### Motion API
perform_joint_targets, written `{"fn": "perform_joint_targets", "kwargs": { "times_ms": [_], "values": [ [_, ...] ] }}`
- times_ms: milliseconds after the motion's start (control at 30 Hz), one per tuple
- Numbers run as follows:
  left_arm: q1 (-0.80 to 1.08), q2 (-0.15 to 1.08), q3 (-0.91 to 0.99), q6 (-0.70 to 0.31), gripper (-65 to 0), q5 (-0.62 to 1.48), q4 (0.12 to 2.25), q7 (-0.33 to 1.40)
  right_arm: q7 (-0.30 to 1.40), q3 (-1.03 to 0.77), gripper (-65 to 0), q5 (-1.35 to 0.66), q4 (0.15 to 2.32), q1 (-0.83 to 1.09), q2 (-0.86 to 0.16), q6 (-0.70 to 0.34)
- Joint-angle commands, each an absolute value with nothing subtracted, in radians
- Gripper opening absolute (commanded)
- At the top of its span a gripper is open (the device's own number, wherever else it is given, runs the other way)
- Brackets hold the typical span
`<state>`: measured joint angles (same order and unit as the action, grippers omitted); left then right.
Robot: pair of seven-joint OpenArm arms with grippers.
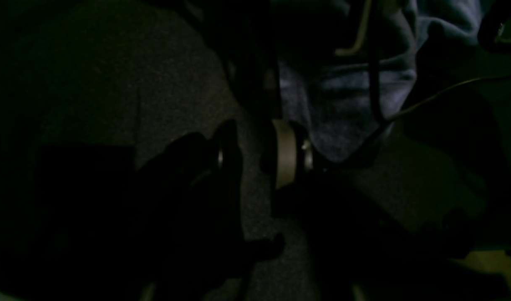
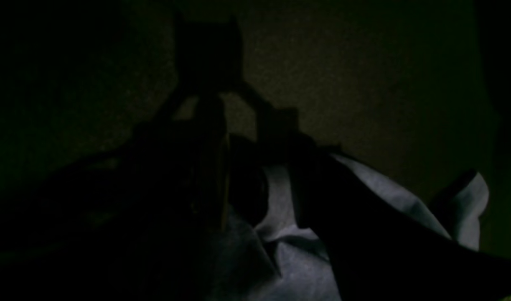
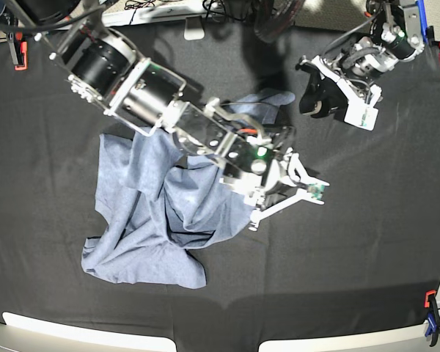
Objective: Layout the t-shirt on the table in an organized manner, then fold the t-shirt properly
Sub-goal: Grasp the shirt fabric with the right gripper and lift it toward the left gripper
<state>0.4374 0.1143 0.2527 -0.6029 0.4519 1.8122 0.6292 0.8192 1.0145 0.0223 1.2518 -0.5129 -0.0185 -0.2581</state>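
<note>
Right tool: your right tool point(image 3: 279, 192), the silver and black one low over the middle of the surface, sits at the right edge of the shirt. It is partly open above the surface and pinches no cloth; the overhead view shows its fingers apart just past the shirt's edge.
Left tool: your left tool point(image 3: 317, 95), black with white plates, hangs at the far right, apart from the shirt. Its wrist view shows two pads with bare surface between them, so it is released and grasping nothing.
Shirt: the light heathered blue-grey cotton t-shirt point(image 3: 143, 227) lies crumpled left of centre, bunched into deep folds, one flap reaching to the far side under the right arm.
Surface: the large black cloth-covered surface point(image 3: 367, 242) has plenty of bare room to the right and near side.
Risk, bunching: if you pull from one edge only, the folds will likely drag along and tighten rather than open.
Risk, snag: the right arm lies over the cloth, so a sideways sweep could catch and roll the fabric.
Risk, surface cloth: a low pinch could grab the black covering too.
Count: one shirt, two tools, one surface.
</note>
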Motion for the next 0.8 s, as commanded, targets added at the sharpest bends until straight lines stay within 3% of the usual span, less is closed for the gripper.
{"fn": "perform_joint_targets", "kwargs": {
  "times_ms": [0, 433, 600, 767],
  "values": [
    [0.435, 0.119, 0.254, -0.607, -52.0, 0.472, 1.828, 0.607, 0.817, 1.007, -43.6, 0.049, 1.265, -0.543, -0.014, -0.239],
    [0.435, 0.119, 0.254, -0.607, -52.0, 0.472, 1.828, 0.607, 0.87, 0.914, -44.5, 0.076, 1.219, -0.543, -0.016, -0.228],
    [0.435, 0.119, 0.254, -0.607, -52.0, 0.472, 1.827, 0.607, 0.868, 0.883, -63.5, 0.076, 1.219, -0.543, -0.017, -0.231],
    [0.435, 0.12, 0.254, -0.607, -52.0, 0.472, 1.828, 0.612, 0.868, 0.883, -65.0, 0.084, 1.22, -0.546, -0.016, -0.247]
  ]
}}
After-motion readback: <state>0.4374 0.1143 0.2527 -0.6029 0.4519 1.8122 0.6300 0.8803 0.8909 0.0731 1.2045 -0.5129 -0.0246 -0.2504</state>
